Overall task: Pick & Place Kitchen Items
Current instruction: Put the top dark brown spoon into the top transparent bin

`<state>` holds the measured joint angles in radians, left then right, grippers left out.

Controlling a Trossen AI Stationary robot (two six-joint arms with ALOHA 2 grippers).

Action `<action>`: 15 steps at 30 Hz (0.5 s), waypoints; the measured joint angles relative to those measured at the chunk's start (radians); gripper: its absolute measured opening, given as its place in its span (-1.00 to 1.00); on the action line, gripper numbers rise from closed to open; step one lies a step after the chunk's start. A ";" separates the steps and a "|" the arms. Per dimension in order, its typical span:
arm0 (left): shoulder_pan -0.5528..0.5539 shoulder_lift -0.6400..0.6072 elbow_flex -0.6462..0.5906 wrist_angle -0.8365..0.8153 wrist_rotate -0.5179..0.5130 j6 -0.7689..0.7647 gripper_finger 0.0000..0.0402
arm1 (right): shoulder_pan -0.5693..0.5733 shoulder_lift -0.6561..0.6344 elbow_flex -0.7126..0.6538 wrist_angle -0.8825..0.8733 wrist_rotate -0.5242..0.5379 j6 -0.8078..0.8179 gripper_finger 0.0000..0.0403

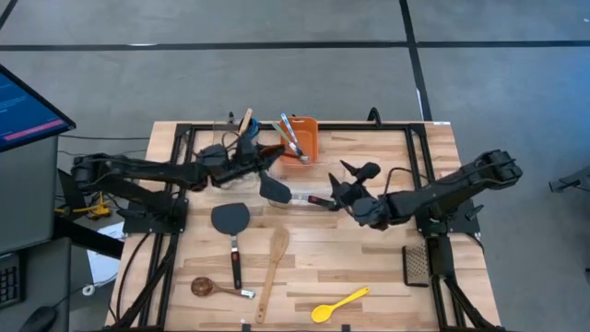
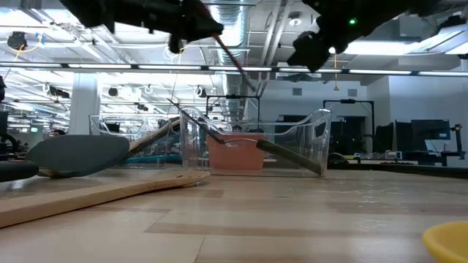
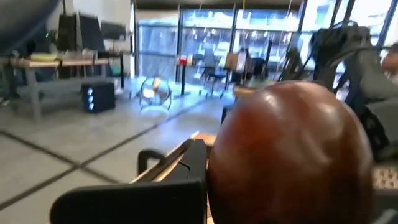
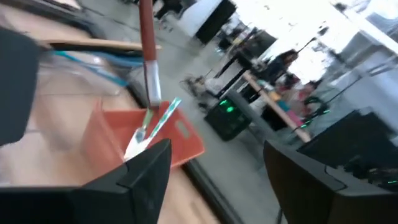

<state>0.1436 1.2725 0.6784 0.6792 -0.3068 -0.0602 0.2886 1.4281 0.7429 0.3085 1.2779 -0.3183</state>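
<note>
From above, your left tool (image 1: 251, 155) sits above centre, clamped on a red-handled utensil (image 1: 267, 148) whose long axis points right toward the orange bin (image 1: 302, 138); your right tool (image 1: 343, 191), jaws wide and empty, waits right of centre. At bench level that handle (image 2: 232, 58) slants down-right over the tubs. The left wrist fills with a brown spoon bowl (image 3: 289, 155).

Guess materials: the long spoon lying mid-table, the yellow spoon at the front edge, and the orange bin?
Long spoon: looks like wood, pale tan with a matte finish. Yellow spoon: probably plastic or silicone, one uniform bright colour, smooth. Orange bin: likely plastic, solid colour, thin flat walls; the right wrist view shows a slot in its wall.
</note>
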 joint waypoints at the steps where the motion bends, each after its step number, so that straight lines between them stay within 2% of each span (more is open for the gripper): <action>1: 0.007 -0.035 0.004 -0.067 -0.003 -0.001 -0.97 | -0.005 -0.019 0.000 -0.061 -0.023 0.055 0.19; 7: 0.042 -0.216 0.054 -0.409 -0.042 -0.024 -0.97 | -0.057 -0.136 0.000 -0.334 -0.267 0.308 -0.20; 15: 0.117 -0.357 0.103 -0.731 -0.086 -0.063 -0.97 | -0.082 -0.208 0.000 -0.498 -0.393 0.426 -0.92</action>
<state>0.2606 0.9153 0.7813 -0.0520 -0.3931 -0.1235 0.2062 1.2199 0.7428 -0.1899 0.8845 0.1078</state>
